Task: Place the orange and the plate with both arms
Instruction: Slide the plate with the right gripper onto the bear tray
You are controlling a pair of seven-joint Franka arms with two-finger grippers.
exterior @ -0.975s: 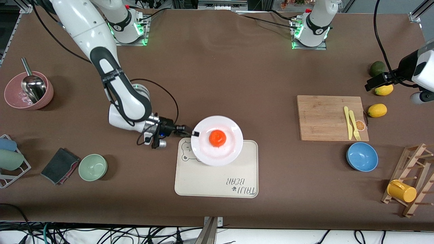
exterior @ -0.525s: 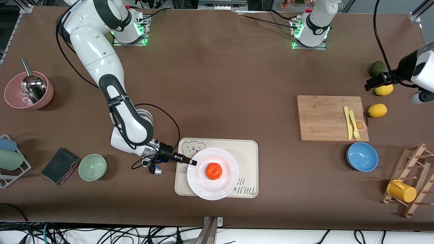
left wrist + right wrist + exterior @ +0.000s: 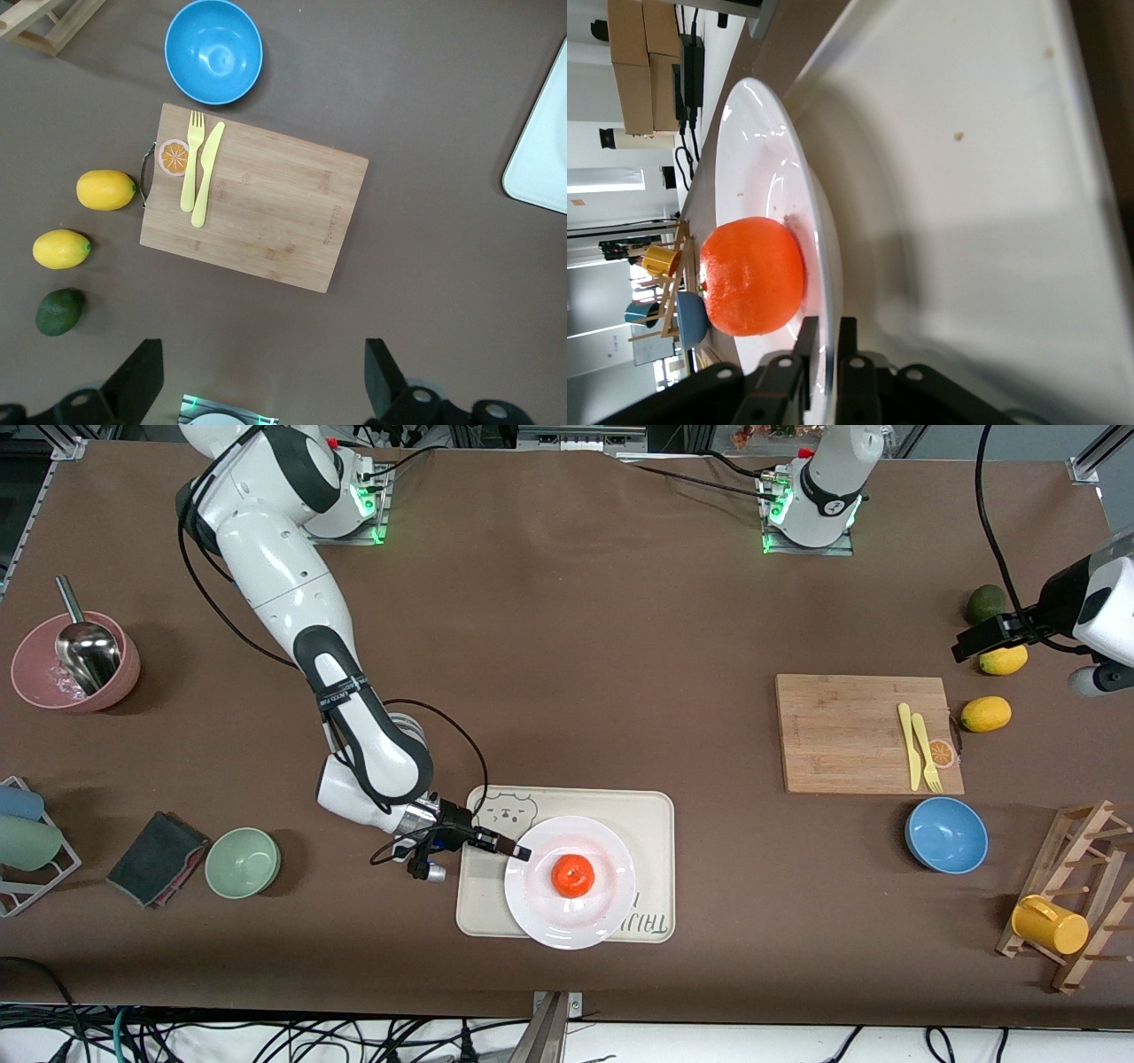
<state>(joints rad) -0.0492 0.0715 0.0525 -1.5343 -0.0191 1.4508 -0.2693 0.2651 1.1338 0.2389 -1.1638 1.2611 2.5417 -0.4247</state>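
The white plate (image 3: 606, 908) lies on the cream tray (image 3: 620, 808), over the tray's edge nearer the front camera. The orange (image 3: 572, 875) sits at the plate's middle. My right gripper (image 3: 523, 854) is at the plate's rim on the side toward the right arm's end of the table. In the right wrist view the orange (image 3: 751, 276) rests in the plate (image 3: 766, 168), and the right gripper (image 3: 828, 332) straddles the rim, open a crack with a thin gap at each finger. My left gripper (image 3: 263, 381) waits high over the left arm's end of the table, open and holding nothing.
A wooden cutting board (image 3: 850, 731) with yellow fork and knife lies toward the left arm's end, with a blue bowl (image 3: 946, 834), two lemons (image 3: 985, 713), a lime and a mug rack. Toward the right arm's end are a green bowl (image 3: 243, 861), a dark cloth and a pink bowl.
The right gripper carried the plate with the orange toward the front camera and set it on the tray. Its fingers have just parted slightly from the rim. The left arm has not moved.
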